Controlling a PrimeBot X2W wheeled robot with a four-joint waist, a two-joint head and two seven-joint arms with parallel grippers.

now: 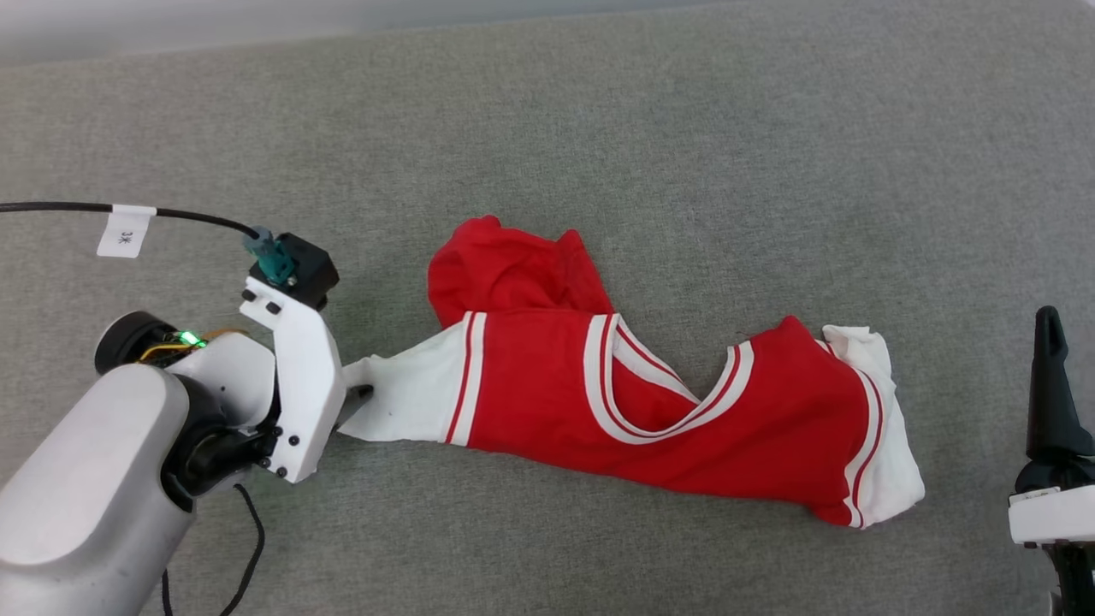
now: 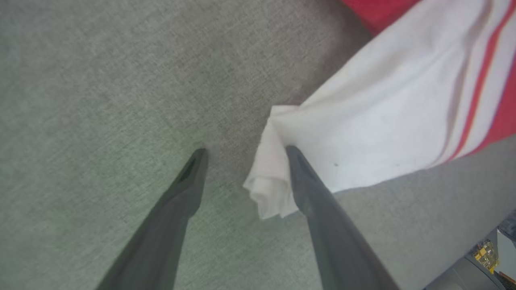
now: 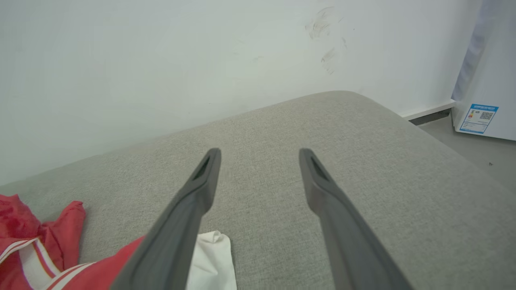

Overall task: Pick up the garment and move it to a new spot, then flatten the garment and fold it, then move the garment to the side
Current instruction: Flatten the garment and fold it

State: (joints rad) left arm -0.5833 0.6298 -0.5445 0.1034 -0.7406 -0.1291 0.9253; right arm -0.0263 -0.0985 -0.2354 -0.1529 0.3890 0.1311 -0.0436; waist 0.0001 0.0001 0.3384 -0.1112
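The garment [image 1: 650, 402] is a red jersey with white sleeves and red-white striped trim, lying rumpled across the grey cushion [image 1: 599, 128]. My left gripper [image 1: 355, 398] is at the tip of its left white sleeve. In the left wrist view the left gripper [image 2: 246, 153] is open, and the bunched end of the white sleeve [image 2: 363, 121] lies between the fingers, against the right finger [image 2: 314, 193]. My right gripper [image 1: 1048, 329] stands to the right of the garment, apart from it. In the right wrist view the right gripper [image 3: 260, 153] is open over bare cushion, with the garment [image 3: 24, 241] at the lower left.
A black cable with a white tag [image 1: 126, 231] runs in from the left above my left arm. A pale wall [image 3: 161, 60] rises behind the cushion's far edge. A white appliance with a blue label [image 3: 479, 117] stands on the floor past the cushion's right end.
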